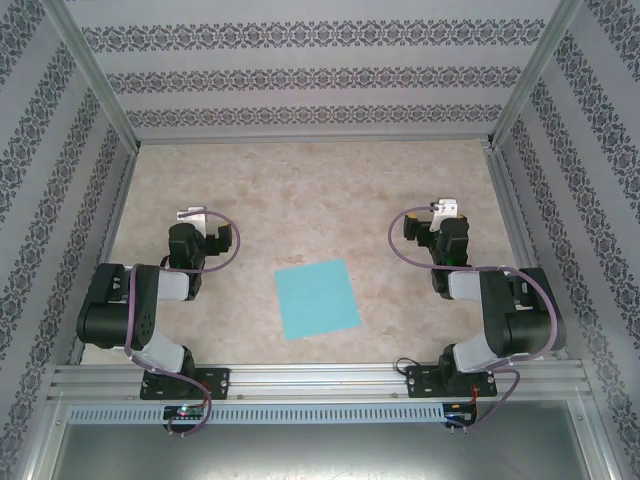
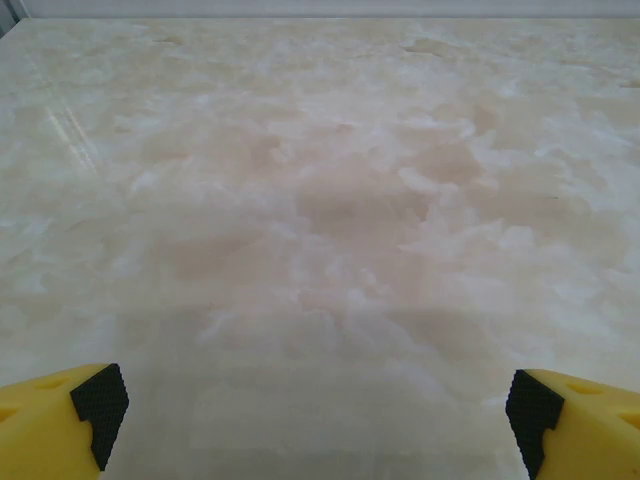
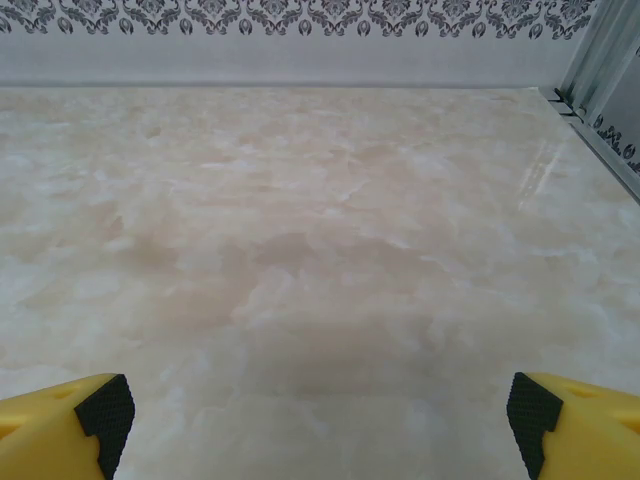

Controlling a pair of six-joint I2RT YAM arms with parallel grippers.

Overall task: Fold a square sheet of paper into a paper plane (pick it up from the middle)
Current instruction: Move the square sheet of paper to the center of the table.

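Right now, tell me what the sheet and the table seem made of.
Sheet: probably thin paper, matte turquoise; it lies dead flat with crisp corners.
Table: marble-look surface, beige with cloudy veining, slightly glossy; whether stone or printed laminate is unclear.

A robot lab cell; aluminium framing (image 1: 99,90) and patterned panels (image 1: 300,75) box a marble-look worktop (image 1: 300,190); left arm (image 1: 130,312), right arm (image 1: 510,322) bolted to a rail (image 1: 320,378).

The table (image 1: 300,190) has a pale beige, marbled top, smooth and faintly glossy. One thing lies on it: a turquoise square of paper (image 1: 318,298), flat and unfolded, turned slightly askew to the table's edges. It sits midway across the width, nearer the front edge than the back.
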